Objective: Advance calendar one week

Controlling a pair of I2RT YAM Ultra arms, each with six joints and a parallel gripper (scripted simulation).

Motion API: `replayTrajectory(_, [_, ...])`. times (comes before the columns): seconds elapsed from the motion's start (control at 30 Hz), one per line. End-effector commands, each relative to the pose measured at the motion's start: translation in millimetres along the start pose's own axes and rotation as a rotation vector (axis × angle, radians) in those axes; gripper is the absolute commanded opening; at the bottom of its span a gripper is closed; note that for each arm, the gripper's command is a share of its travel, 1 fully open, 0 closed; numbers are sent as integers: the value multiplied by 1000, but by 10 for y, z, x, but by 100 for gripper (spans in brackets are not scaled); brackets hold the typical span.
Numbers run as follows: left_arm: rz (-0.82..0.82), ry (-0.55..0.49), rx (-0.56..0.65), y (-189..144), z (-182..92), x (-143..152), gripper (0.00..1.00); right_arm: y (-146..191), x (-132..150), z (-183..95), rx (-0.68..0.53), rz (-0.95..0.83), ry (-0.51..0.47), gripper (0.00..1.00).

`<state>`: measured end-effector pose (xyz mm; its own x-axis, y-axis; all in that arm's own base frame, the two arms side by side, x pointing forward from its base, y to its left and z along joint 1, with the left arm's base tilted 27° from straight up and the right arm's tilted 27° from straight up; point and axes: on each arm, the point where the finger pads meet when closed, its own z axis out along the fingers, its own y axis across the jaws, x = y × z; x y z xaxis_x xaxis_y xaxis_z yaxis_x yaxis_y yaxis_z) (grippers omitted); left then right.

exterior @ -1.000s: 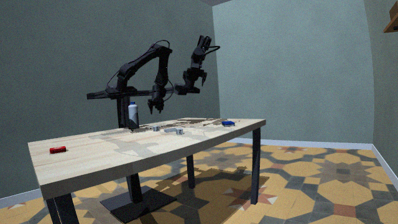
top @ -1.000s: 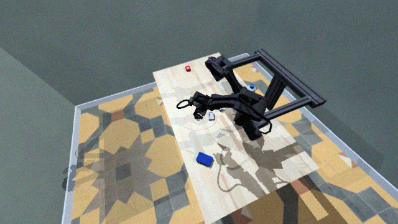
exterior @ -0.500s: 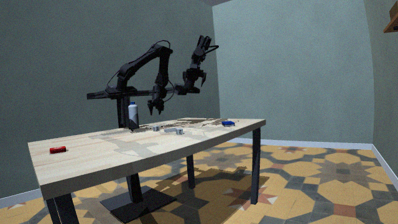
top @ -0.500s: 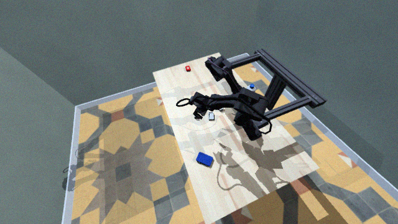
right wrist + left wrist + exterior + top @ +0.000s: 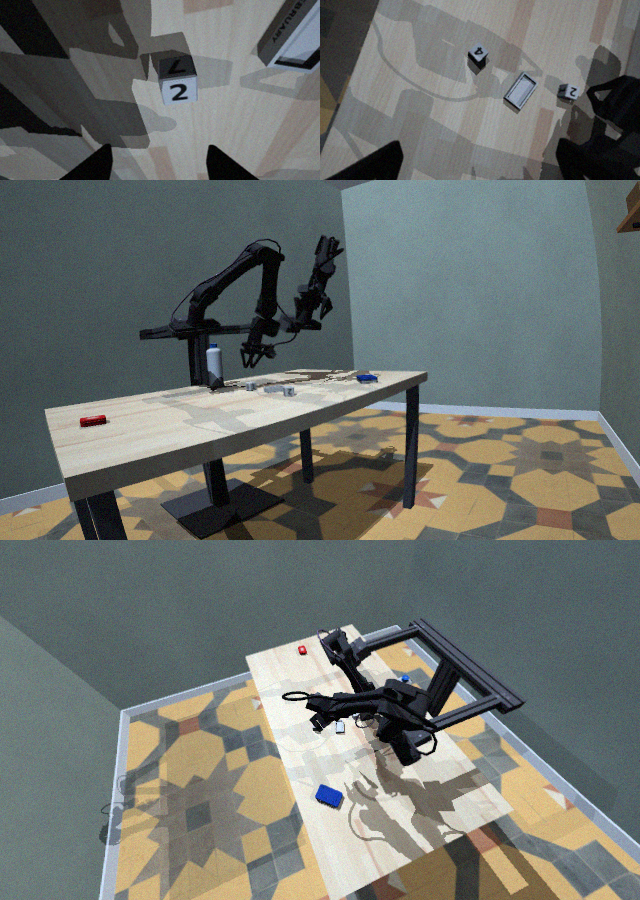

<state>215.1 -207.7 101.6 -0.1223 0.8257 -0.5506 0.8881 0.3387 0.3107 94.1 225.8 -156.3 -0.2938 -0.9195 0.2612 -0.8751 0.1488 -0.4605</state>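
Observation:
The shallow tray [image 5: 340, 731] [image 5: 273, 389] [image 5: 513, 104] [image 5: 263, 54] is empty; its side with FEBRUARY faces a loose cube [image 5: 250, 386] [image 5: 568, 92] [image 5: 179, 90] on the robot's side. That cube has 2 on top and a shaded side digit resembling an inverted 7. Another cube [image 5: 289, 391] [image 5: 478, 55] lies beyond the tray, 4 on top; a 2 shows on its side in the exterior view. My left gripper [image 5: 479, 146] is open and empty, high above the table. My right gripper [image 5: 249, 366] [image 5: 159, 152] is partly open and empty, above the nearer cube.
A blue box [image 5: 329, 796] [image 5: 367, 378] lies on one side of the table [image 5: 320, 860] [image 5: 150, 450]. A red object [image 5: 302, 650] [image 5: 93, 421] lies on the other. A white bottle [image 5: 214, 362] with a blue cap stands near the robot's mount. The arms are close together over the tray area.

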Motion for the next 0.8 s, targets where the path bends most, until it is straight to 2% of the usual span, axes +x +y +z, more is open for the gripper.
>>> replayTrajectory(0.0, [166,17,134,-137,-63,12,100,-9,-125,-60,-115,292,-92,60])
replayTrajectory(0.27, [360,-8,277,-253,-185,69,100,-155,-61,-25,-280,714,-92,60])
replayTrajectory(0.37, [388,-16,299,-281,-204,78,100,-151,-74,-35,-303,763,-96,60])
replayTrajectory(0.43, [449,-39,345,-318,-260,86,100,-216,-47,-26,-363,914,-87,60])
replayTrajectory(0.77, [642,-167,483,-426,-495,62,100,-426,68,-47,-586,1440,-41,60])
